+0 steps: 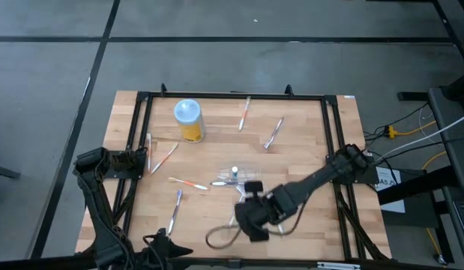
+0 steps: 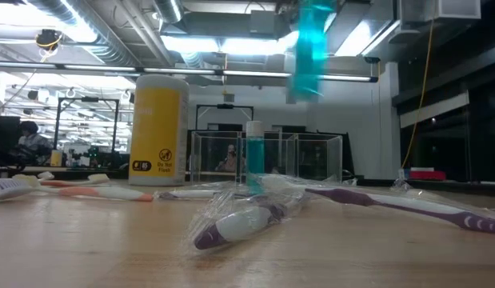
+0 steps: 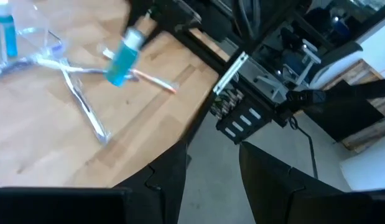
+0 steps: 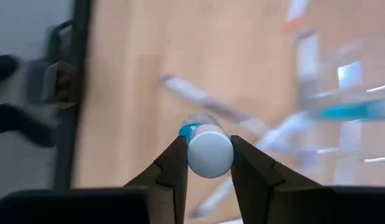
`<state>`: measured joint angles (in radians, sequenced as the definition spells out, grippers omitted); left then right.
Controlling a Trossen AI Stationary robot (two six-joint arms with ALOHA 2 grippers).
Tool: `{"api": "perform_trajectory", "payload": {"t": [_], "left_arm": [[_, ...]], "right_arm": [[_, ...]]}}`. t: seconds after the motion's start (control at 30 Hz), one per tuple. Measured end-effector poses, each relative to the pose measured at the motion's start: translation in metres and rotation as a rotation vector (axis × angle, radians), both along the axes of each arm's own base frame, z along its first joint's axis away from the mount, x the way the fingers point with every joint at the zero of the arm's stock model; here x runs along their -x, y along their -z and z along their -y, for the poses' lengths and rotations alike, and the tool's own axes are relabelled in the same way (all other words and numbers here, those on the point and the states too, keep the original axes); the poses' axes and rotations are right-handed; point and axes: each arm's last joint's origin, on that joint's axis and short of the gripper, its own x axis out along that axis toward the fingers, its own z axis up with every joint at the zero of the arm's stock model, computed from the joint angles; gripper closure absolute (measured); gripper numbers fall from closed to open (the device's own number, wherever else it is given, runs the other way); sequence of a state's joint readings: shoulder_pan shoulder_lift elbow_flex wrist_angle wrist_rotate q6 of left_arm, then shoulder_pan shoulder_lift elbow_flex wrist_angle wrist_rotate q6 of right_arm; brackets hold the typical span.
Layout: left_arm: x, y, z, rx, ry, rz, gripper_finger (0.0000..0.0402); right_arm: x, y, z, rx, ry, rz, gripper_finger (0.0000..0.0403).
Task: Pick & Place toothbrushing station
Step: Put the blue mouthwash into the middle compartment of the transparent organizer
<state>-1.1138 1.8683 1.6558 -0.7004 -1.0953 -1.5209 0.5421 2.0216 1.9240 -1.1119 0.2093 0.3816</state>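
Note:
My right gripper [image 1: 254, 223] is over the table's near middle, shut on a small teal tube [image 3: 122, 57] with a round white cap [image 4: 209, 154]; the low view shows the tube [image 2: 311, 48] high above the tabletop. Another teal tube [image 2: 253, 156] stands upright in the clear holder [image 1: 239, 174]. Slim toothbrushes lie flat on the wood: an orange-tipped one [image 1: 188, 183], a bluish one [image 1: 175, 208] and a wrapped purple one [image 2: 239, 220]. My left gripper [image 3: 211, 180] waits open at the table's near left edge, with nothing between its fingers. My right gripper pinches the teal tube at its white-capped end [image 4: 209, 154] between its two fingers [image 4: 173, 165]. The fingers come from above, slanting down. The teal body [image 3: 120, 62] hangs tilted below them, lifted clear of the table.
A white canister [image 1: 190, 121] with a yellow label and a pale blue lid stands at the far left. Two more toothbrushes [image 1: 244, 112] [image 1: 273, 132] lie near the far edge. A black frame rail [image 1: 232, 96] borders the table, and a cable loop [image 1: 220, 236] hangs from my right arm.

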Motion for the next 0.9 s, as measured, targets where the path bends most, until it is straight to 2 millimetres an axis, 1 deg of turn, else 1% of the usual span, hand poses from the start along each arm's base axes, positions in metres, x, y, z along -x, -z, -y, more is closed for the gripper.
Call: {"api": "perform_trajectory", "payload": {"t": [0.1, 0.23, 0.37, 0.43, 0.5, 0.57, 0.67, 0.77, 0.9], "left_arm": [[-0.013, -0.003, -0.004, -0.043, 0.001, 0.010, 0.0258], [-0.027, -0.006, -0.008, -0.090, 0.015, 0.014, 0.0258], [-0.021, -0.008, -0.005, -0.088, -0.011, 0.055, 0.0258], [-0.018, -0.009, -0.003, -0.083, -0.025, 0.080, 0.0258], [-0.017, -0.010, -0.002, -0.079, -0.032, 0.092, 0.0258], [-0.019, -0.010, -0.003, -0.079, -0.037, 0.092, 0.0258], [-0.022, -0.010, -0.005, -0.080, -0.046, 0.092, 0.0258], [-0.027, -0.010, -0.008, -0.080, -0.057, 0.089, 0.0258], [-0.032, -0.010, -0.012, -0.088, -0.071, 0.086, 0.0258]], "right_arm": [[-0.012, -0.018, 0.027, 0.055, -0.013, 0.023, 0.0306], [-0.021, -0.026, 0.075, 0.098, -0.047, -0.041, 0.0306], [-0.016, -0.038, 0.119, 0.064, -0.069, -0.051, 0.0306], [-0.012, -0.043, 0.138, 0.039, -0.068, -0.049, 0.0306], [-0.008, -0.047, 0.153, -0.003, -0.073, -0.029, 0.0306], [-0.003, -0.049, 0.164, -0.048, -0.098, -0.038, 0.0306], [0.000, -0.045, 0.173, -0.083, -0.137, -0.055, 0.0306], [0.002, -0.038, 0.177, -0.107, -0.175, -0.084, 0.0306], [0.000, -0.028, 0.178, -0.071, -0.228, -0.079, 0.0306]]}}
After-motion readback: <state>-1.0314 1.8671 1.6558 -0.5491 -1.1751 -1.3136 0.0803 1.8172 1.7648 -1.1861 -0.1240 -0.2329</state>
